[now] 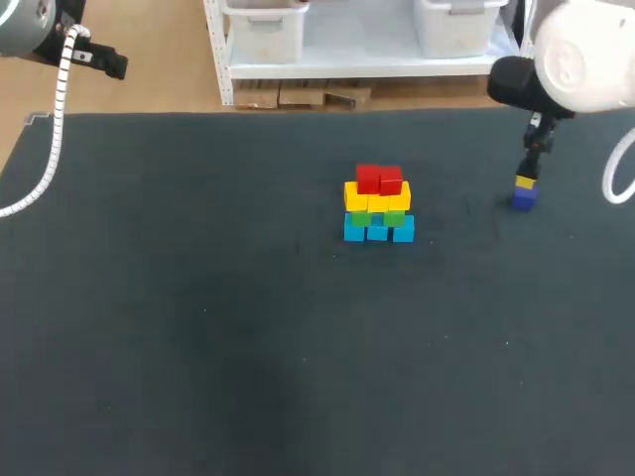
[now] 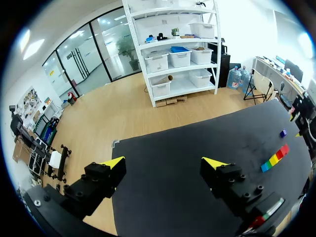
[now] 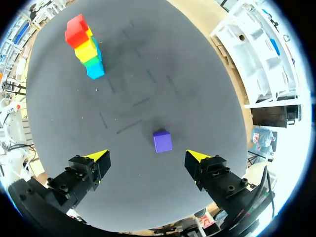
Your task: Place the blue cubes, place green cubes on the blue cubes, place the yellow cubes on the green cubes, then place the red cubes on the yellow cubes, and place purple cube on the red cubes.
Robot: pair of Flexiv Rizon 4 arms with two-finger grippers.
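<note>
A stepped stack stands mid-table: blue cubes (image 1: pixel 377 231) at the base, green cubes (image 1: pixel 394 218) on them, then yellow cubes (image 1: pixel 357 196), with red cubes (image 1: pixel 379 178) on top. The purple cube (image 1: pixel 523 200) lies alone on the mat to the stack's right. My right gripper (image 1: pixel 526 182) hangs just above it. In the right wrist view the purple cube (image 3: pixel 162 141) sits ahead of the open right gripper (image 3: pixel 148 155), untouched, and the stack (image 3: pixel 84 47) stands farther off. My left gripper (image 2: pixel 165 163) is open and empty, held high off the table's far left corner.
The black mat (image 1: pixel 198 297) covers the whole table and bears only the stack and the purple cube. The left arm's cable (image 1: pixel 55 129) hangs over the far left corner. The table's far edge runs just behind the right gripper.
</note>
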